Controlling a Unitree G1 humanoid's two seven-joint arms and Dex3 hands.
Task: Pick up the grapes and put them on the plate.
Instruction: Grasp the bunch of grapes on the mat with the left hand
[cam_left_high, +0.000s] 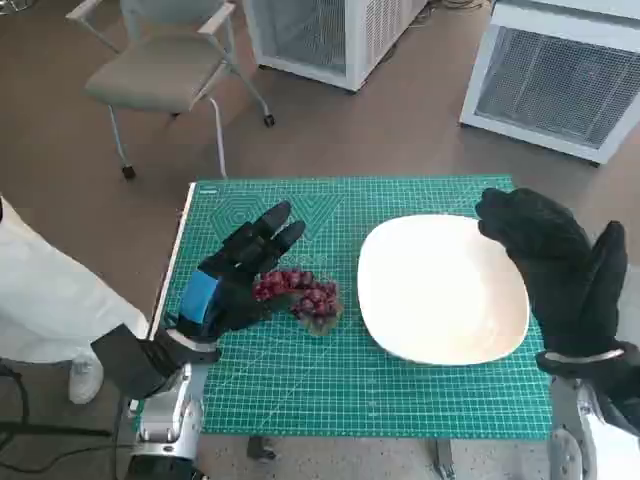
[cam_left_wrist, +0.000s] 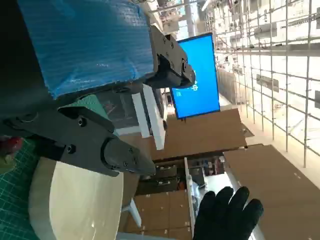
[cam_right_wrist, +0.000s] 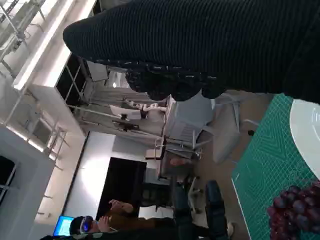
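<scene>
A bunch of dark red grapes (cam_left_high: 303, 293) lies on the green cutting mat (cam_left_high: 300, 380), just left of the white plate (cam_left_high: 440, 300). My left hand (cam_left_high: 232, 280) hovers well above the bunch's left side. Its fingers are stretched out and apart, reaching past the grapes without closing on them. My gloved right hand (cam_left_high: 555, 265) hovers open over the plate's right rim, holding nothing. The left wrist view catches a sliver of the grapes (cam_left_wrist: 10, 145), the plate (cam_left_wrist: 75, 200) and the right glove (cam_left_wrist: 227, 215). Grapes (cam_right_wrist: 295, 210) and plate edge (cam_right_wrist: 307, 130) also show in the right wrist view.
A grey chair (cam_left_high: 160, 70) and two white vented units (cam_left_high: 330, 30) (cam_left_high: 560, 75) stand on the floor beyond the table. A person in white (cam_left_high: 45, 300) is close to the table's left edge. Another person (cam_right_wrist: 115, 215) stands in the background.
</scene>
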